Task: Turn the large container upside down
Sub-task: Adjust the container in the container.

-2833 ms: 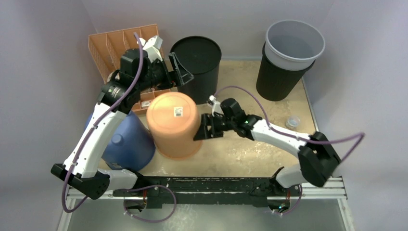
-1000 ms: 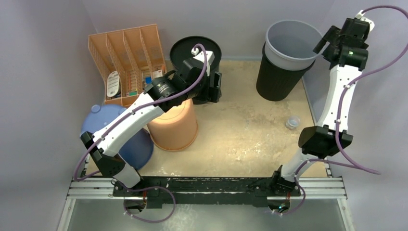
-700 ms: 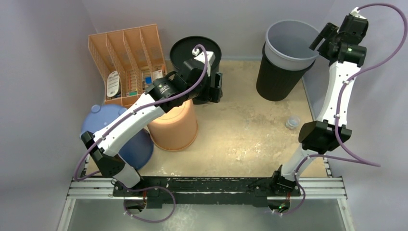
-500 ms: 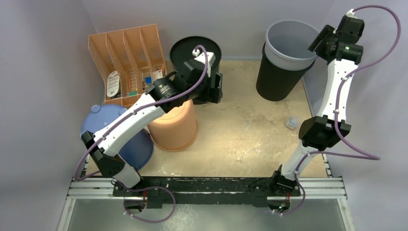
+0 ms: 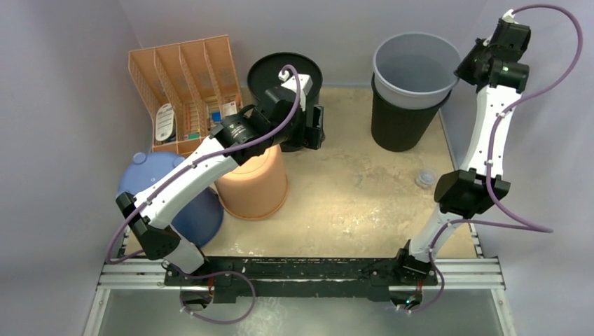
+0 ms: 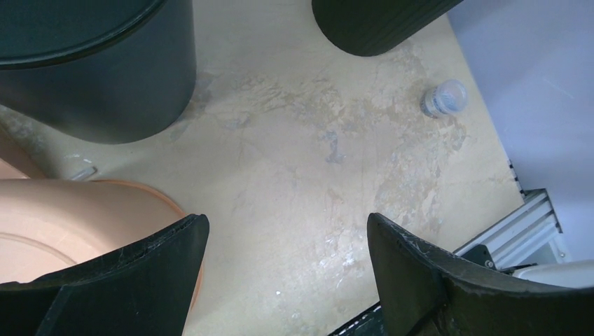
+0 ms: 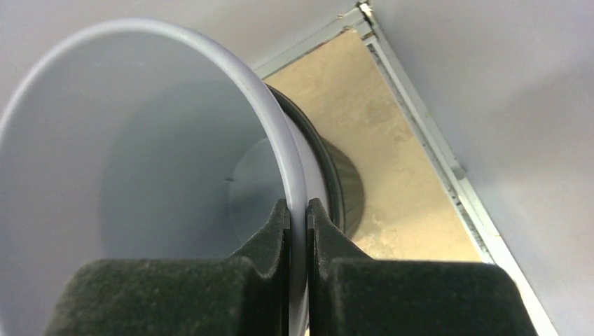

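The large container (image 5: 412, 61) is a grey bucket standing mouth up at the back right, nested in a black bin (image 5: 398, 126). My right gripper (image 5: 459, 70) reaches it from the right wall side. In the right wrist view that gripper (image 7: 299, 206) is shut on the bucket's thin rim, one finger inside the grey bucket (image 7: 140, 140) and one outside, with the black bin (image 7: 344, 183) below. My left gripper (image 5: 317, 127) hangs open over bare table (image 6: 287, 224) with nothing between its fingers, beside an upturned orange container (image 5: 253, 183).
A black tub (image 5: 286, 73) stands at the back centre, just behind the left gripper. An orange divided organiser (image 5: 181, 73) fills the back left corner. A blue container (image 5: 143, 175) lies under the left arm. A small clear cup (image 5: 425, 177) sits near the right wall.
My right gripper has shut on the grey bucket's rim. The bucket and the black bin under it have shifted a little to the left. The left arm has moved a little to the right and down.
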`<state>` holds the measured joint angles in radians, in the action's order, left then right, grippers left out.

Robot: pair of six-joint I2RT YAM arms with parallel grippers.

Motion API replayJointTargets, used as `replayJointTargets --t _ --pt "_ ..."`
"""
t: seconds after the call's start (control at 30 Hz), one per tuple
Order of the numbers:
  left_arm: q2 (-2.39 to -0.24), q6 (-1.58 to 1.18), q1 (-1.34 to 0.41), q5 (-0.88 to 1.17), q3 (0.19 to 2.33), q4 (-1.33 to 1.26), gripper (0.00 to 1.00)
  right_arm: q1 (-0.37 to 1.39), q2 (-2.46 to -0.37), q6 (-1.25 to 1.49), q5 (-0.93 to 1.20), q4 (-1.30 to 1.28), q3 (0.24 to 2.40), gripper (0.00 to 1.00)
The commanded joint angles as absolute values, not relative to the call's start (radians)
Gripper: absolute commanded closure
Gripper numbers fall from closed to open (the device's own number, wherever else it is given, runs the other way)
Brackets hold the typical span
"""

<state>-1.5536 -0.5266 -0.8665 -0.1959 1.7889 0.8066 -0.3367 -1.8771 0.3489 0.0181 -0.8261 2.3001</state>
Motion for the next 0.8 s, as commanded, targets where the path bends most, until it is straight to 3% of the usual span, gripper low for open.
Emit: replayJointTargets --t 0.0,0.23,0.4,0.77 --pt "-1.536 -0.536 -0.87 -0.133 1.821 0.704 0.16 -0.337 -1.749 0.39 0.058 -0.679 2.386 1.0" --pt "-1.593 -0.601 -0.868 -0.065 1.862 0.598 0.17 -0.337 -1.659 0.423 0.075 -0.661 2.411 1.0" --pt "-1.623 -0.799 -0.806 0.072 1.749 0.299 0.28 -0.337 -1.582 0.469 0.15 -0.568 2.204 1.0" --pt "-1.753 -0.9 -0.767 0.023 1.746 0.22 0.36 -0.352 -1.538 0.536 0.314 -0.513 1.971 1.0"
